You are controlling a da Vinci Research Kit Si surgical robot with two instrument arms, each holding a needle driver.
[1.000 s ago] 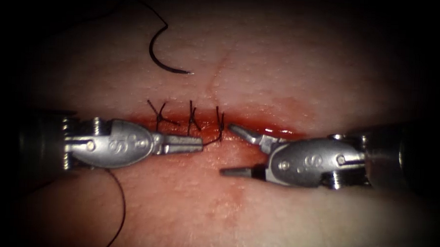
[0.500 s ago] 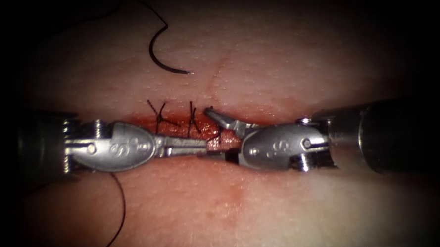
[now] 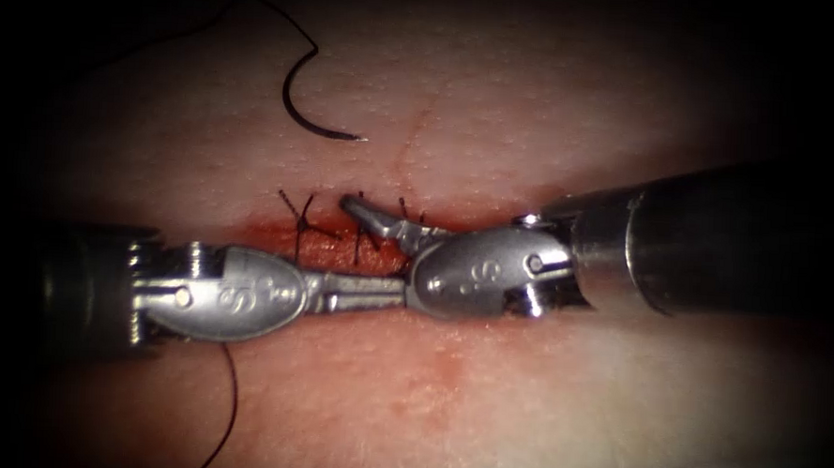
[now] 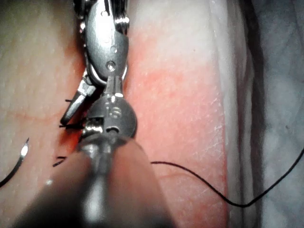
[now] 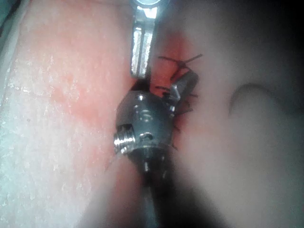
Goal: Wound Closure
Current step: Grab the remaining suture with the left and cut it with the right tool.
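Observation:
The cut runs across the tissue, wet with red fluid, with three dark stitches over it. My left tool comes in from the left along the cut, its jaws shut on the thread by the rightmost stitch. With the base of its jaws at the left tool's tip, my right tool stands open: its upper jaw lies over the stitches and its lower jaw is hidden behind the left tool's jaws. The curved needle lies free on the tissue beyond the cut, held by neither tool. The left wrist view shows the left tool meeting the right tool.
Thread loops down from under the left tool over the near tissue, and more thread trails off the needle's blunt end. In the left wrist view thread crosses the tissue's edge onto grey cloth.
My right tool has moved left along the cut, jaws still open, until it meets the left tool's tip over the stitches. The left tool shifted slightly right. The needle has not moved.

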